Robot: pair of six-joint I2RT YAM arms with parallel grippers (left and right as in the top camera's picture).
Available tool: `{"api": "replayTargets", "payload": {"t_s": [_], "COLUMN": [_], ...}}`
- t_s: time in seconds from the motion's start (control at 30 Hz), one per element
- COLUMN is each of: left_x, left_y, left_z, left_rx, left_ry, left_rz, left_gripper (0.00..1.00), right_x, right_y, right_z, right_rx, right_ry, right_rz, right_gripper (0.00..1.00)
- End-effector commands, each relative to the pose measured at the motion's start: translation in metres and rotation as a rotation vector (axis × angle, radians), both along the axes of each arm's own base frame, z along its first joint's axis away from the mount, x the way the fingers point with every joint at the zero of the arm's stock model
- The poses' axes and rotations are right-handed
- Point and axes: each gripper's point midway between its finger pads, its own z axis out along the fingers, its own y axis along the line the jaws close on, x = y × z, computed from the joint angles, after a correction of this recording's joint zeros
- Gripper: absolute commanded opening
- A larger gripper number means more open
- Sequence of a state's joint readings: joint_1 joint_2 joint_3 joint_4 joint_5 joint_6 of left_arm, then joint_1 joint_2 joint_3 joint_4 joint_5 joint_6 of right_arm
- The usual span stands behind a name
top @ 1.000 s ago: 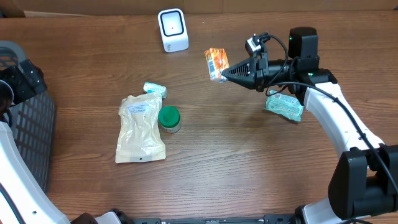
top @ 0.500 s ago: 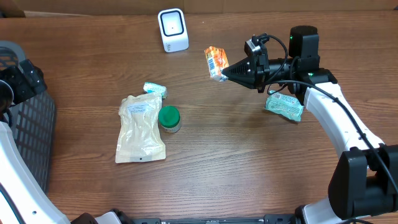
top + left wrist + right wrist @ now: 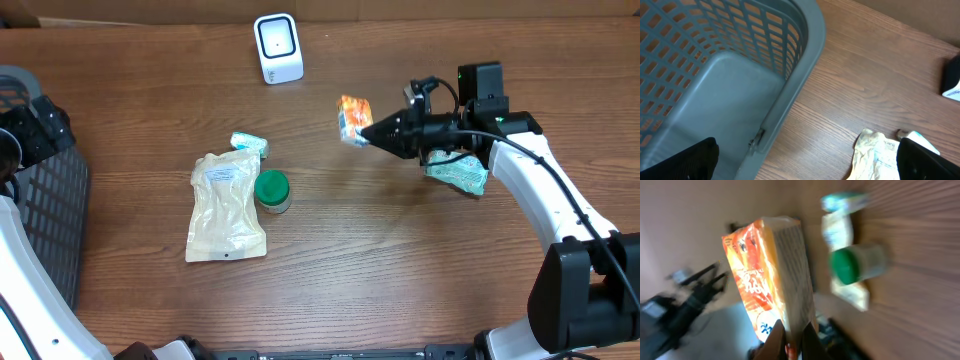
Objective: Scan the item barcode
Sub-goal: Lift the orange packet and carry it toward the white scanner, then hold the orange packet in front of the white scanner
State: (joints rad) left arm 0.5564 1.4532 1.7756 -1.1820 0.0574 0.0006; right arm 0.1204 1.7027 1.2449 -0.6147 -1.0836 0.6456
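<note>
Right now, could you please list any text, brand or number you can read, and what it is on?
None can be read.
Orange packet in the right claw: print blurred.
Beige pouch: label too small.
Teal packet: print too small.

The right hand has drawn back from the white scanner and sits a little farther out from it across the counter than a second ago. The orange packet has gone with it, so the gap between packet and scanner has widened. The wrist seems to have rolled as well, though the overhead view is small: the packet shows a narrower face to that camera than before. The dark block at the wrist has also shifted slightly away from the scanner's side.
</note>
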Motion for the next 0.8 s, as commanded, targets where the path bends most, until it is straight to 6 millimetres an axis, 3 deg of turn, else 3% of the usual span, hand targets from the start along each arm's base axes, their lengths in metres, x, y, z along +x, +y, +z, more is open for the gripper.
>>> {"api": "replayTargets", "payload": {"t_s": [0.0, 0.07, 0.17, 0.33, 0.47, 0.6, 0.77], "left_x": [0.000, 0.000, 0.000, 0.000, 0.000, 0.000, 0.000], "left_y": [0.001, 0.001, 0.001, 0.001, 0.001, 0.001, 0.001], "left_z": [0.011, 0.011, 0.011, 0.011, 0.011, 0.011, 0.011], "left_rx": [0.028, 0.028, 0.028, 0.028, 0.028, 0.028, 0.028], "left_ry": [-0.022, -0.022, -0.022, -0.022, -0.022, -0.022, -0.022], "left_rz": [-0.005, -0.005, -0.005, -0.005, -0.005, -0.005, -0.005], "left_gripper": [1.00, 1.00, 1.00, 1.00, 1.00, 1.00, 0.99], "right_x": [0.013, 0.015, 0.022, 0.046, 0.067, 0.091, 0.119], "right_y": [-0.017, -0.025, -0.037, -0.055, -0.048, -0.034, -0.009], "right_z": [-0.023, -0.032, -0.030, 0.014, 0.063, 0.096, 0.105], "right_rx": [-0.215, -0.284, -0.384, -0.631, -0.746, -0.885, -1.078], "right_ry": [-0.115, -0.113, -0.132, -0.241, -0.377, -0.532, -0.743], "right_rz": [-0.048, -0.067, -0.090, -0.140, -0.180, -0.230, -0.233], "right_gripper": [0.04, 0.04, 0.04, 0.04, 0.04, 0.04, 0.04]}}
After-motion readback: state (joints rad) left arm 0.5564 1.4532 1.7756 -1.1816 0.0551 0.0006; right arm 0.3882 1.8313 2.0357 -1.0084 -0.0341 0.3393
